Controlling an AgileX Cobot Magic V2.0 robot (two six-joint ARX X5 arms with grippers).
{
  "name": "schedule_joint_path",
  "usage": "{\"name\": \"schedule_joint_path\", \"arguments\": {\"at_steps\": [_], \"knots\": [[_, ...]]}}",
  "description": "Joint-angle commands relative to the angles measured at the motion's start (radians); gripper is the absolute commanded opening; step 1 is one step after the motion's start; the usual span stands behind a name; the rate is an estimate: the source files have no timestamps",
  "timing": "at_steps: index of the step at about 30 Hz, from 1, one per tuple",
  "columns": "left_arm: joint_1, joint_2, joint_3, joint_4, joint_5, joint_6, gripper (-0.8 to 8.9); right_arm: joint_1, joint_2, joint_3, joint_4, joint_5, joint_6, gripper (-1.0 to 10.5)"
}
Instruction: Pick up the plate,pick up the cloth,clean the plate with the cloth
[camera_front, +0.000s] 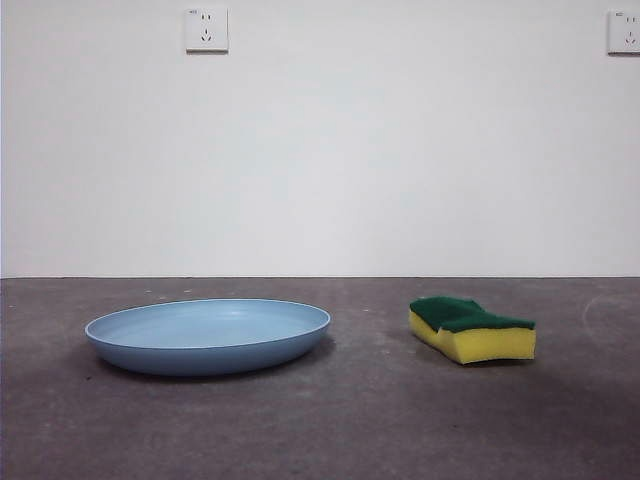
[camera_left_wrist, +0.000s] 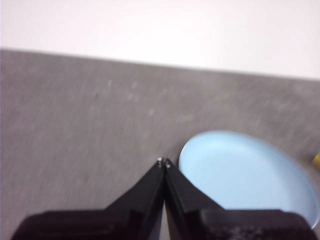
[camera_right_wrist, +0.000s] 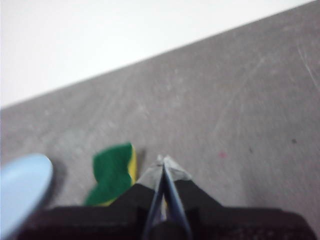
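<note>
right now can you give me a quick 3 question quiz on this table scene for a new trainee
1. True or false: the sponge lies inside the plate.
2. Multiple choice: which side of the sponge faces up? A) yellow foam B) dark green scouring layer C) cannot tell
3. Short answer: how do the jaws of the left gripper and right gripper stand, and does either hold anything?

Key
1. False. The sponge lies on the table, apart from the plate and beside it.
2. B. The green layer is on top, yellow foam beneath.
3. Both pairs of jaws are shut together and empty, above the table, the left near the plate, the right near the sponge.
</note>
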Motion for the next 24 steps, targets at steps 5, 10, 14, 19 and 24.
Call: {"name": "schedule_joint_path", "arguments": {"at_steps": [5, 10, 14, 19, 24], "knots": [[0.002, 0.124, 0.211, -0.098, 0.002, -0.029, -0.06, 0.0, 0.141, 0.209, -0.069, -0.028, 0.057, -0.1], [0.002, 0.277, 0.381, -0.185, 0.015, -0.027, -0.06, 0.0, 0.285, 0.388, -0.147, -0.082, 0.04, -0.1], [0.002, 0.407, 0.522, -0.268, 0.09, 0.014, -0.05, 0.0, 0.409, 0.534, -0.228, -0.157, -0.027, -0.1], [0.001, 0.563, 0.682, -0.416, 0.168, 0.068, -0.04, 0.0, 0.572, 0.717, -0.407, -0.23, -0.146, 0.0], [0.001, 0.698, 0.806, -0.54, 0.188, 0.112, 0.14, 0.001, 0.732, 0.872, -0.573, -0.272, -0.252, 0.1]]}}
